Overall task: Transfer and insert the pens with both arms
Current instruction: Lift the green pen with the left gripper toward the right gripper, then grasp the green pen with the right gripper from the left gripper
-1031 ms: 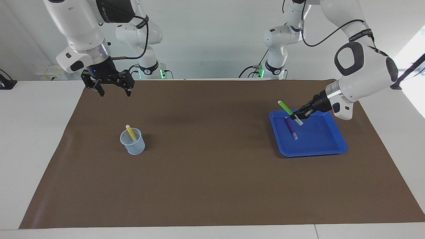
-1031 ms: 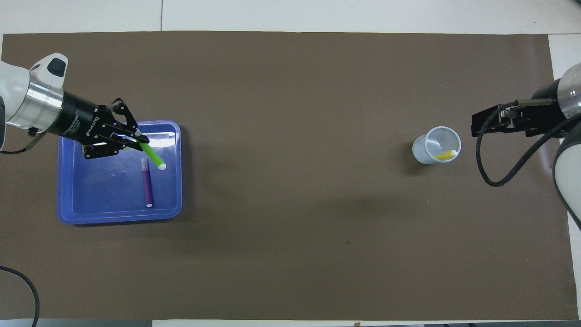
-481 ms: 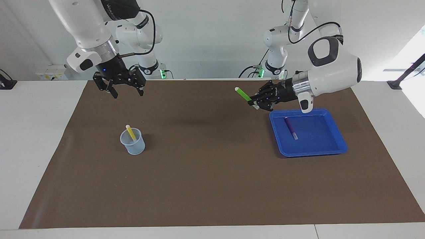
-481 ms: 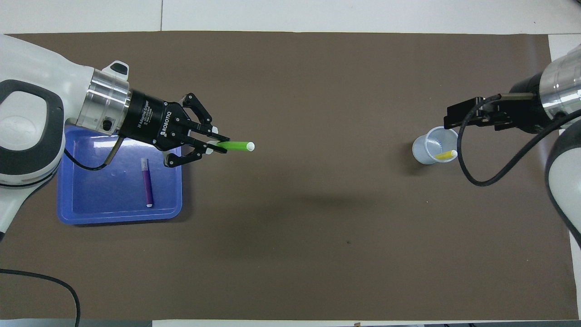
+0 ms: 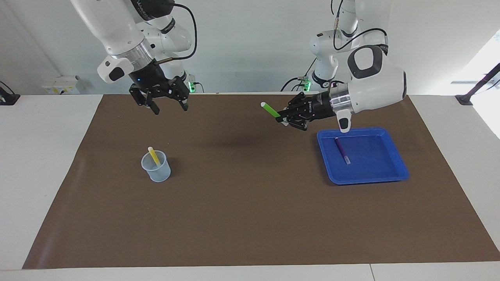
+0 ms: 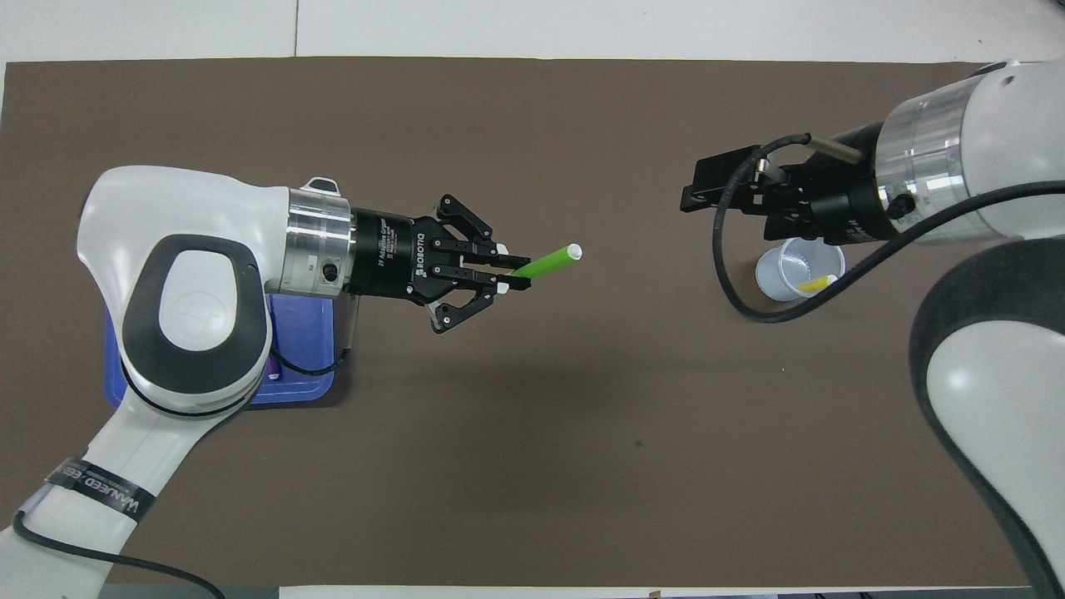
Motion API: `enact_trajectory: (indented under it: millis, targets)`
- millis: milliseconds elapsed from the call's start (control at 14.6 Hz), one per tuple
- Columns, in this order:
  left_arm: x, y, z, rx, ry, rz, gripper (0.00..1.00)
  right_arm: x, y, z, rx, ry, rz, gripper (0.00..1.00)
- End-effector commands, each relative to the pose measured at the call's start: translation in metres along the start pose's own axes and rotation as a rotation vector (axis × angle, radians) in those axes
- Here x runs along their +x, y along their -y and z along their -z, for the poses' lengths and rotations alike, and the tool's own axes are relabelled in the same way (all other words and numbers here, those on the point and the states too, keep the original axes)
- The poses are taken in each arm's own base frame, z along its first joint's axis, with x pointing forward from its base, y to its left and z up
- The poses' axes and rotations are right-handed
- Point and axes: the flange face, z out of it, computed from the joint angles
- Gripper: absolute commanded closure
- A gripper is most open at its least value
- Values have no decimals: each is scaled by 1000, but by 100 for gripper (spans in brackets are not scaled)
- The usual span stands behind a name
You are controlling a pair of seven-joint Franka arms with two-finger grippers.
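Green pen [image 5: 270,109], carried mid-table in left gripper [image 5: 284,119]

Bright, even light, sharp focus, soft shadows on mat [image 5: 250,218] — window glare at edge.

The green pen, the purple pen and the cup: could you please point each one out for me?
green pen [image 6: 545,264], overhead view, mid-barrel.
purple pen [image 5: 341,149], facing view, mid-barrel, in the tray.
cup [image 5: 158,173], facing view, outer wall.
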Motion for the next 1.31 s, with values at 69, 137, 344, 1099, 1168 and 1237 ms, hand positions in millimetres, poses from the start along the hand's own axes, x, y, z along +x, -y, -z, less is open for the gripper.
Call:
enact_trajectory:
  millis: [69, 137, 344, 1099, 1168, 1237]
  targets:
    - [1, 19, -7, -70, 38, 64, 100, -12, 26, -11, 51, -9, -36, 0]
    - [-1, 19, -9, -71, 55, 73, 100, -16, 30, -16, 48, -1, -30, 0]
    - [-5, 22, -15, -80, 78, 77, 100, -23, 25, -25, 42, -6, -25, 0]
    - [-17, 31, -33, -118, 118, 84, 100, -42, 48, -43, 32, 2, 42, 0]
    - [-16, 31, -33, -125, 125, 91, 100, -42, 47, -43, 31, 1, 40, 0]
    - [-17, 30, -32, -130, 130, 93, 100, -42, 47, -43, 29, 2, 40, 0]
